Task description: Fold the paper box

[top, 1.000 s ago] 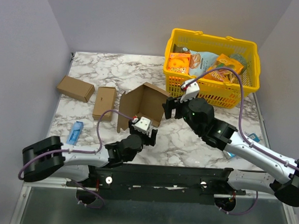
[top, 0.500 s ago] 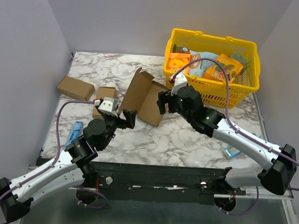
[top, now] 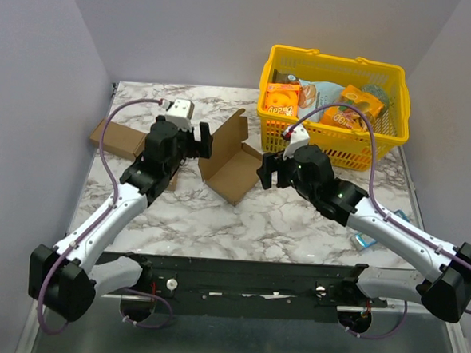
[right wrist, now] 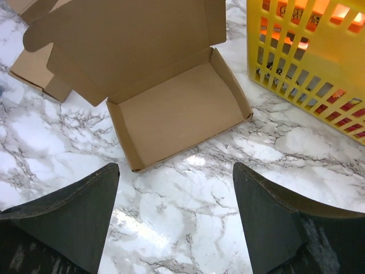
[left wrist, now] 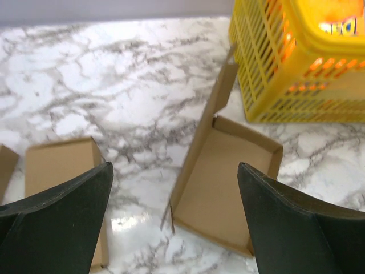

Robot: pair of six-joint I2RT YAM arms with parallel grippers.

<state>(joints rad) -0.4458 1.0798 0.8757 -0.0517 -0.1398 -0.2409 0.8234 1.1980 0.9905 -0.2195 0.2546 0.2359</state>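
The paper box (top: 234, 170) is plain brown cardboard and lies on the marble table as an open tray. Its lid (top: 221, 142) stands up along the far left side, with flaps at its ends. My left gripper (top: 199, 139) hovers open just left of the lid, touching nothing. In the left wrist view the lid (left wrist: 212, 117) shows edge-on and the tray (left wrist: 228, 171) lies beyond my left gripper (left wrist: 175, 166). My right gripper (top: 269, 169) is open beside the tray's right corner. The right wrist view shows the paper box (right wrist: 177, 108) ahead of my empty right gripper (right wrist: 175, 166).
A yellow basket (top: 338, 64) of packaged snacks stands at the back right, close to the box. Two smaller cardboard boxes (top: 118, 140) (left wrist: 60, 165) lie at the left, partly under my left arm. A small blue packet (top: 365, 241) lies by the right arm.
My left arm swung from the table's front edge up to the box's left side, jaws opening wider. The box, tilted up before, has settled tray-down. My right gripper stayed close to it.
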